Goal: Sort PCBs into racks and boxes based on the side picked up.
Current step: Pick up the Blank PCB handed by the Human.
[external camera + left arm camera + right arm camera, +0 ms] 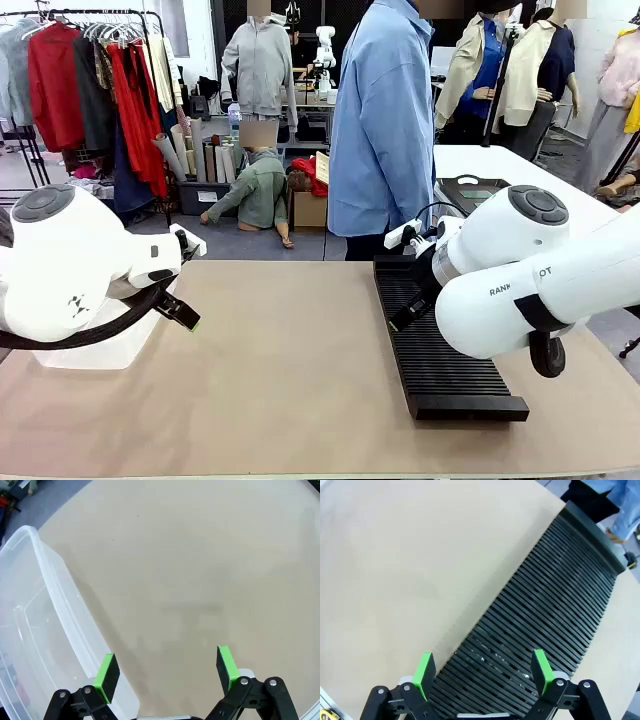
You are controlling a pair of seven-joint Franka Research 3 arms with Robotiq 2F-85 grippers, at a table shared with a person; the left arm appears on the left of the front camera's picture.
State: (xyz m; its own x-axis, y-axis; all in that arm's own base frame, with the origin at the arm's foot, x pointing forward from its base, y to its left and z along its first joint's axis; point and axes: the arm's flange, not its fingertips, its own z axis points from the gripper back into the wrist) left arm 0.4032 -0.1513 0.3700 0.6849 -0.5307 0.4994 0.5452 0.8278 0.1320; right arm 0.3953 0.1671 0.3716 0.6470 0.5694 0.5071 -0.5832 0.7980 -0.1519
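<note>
The long black ribbed rack (440, 350) lies on the right half of the table, its slots empty. My right gripper (482, 672) hangs open over the rack (540, 605), near its edge, with nothing between the green pads. The clear plastic box (30, 630) stands at the table's left, under my left arm (70, 265). My left gripper (167, 672) is open and empty above bare tabletop, just beside the box's rim. A small greenish flat patch (478, 194) lies in a black tray behind; I cannot tell whether it is a PCB.
A person in a blue shirt (380, 130) stands at the table's far edge, near the rack's far end. The shallow black tray (462, 183) sits on a white table behind. The beige tabletop (290, 350) between box and rack is bare.
</note>
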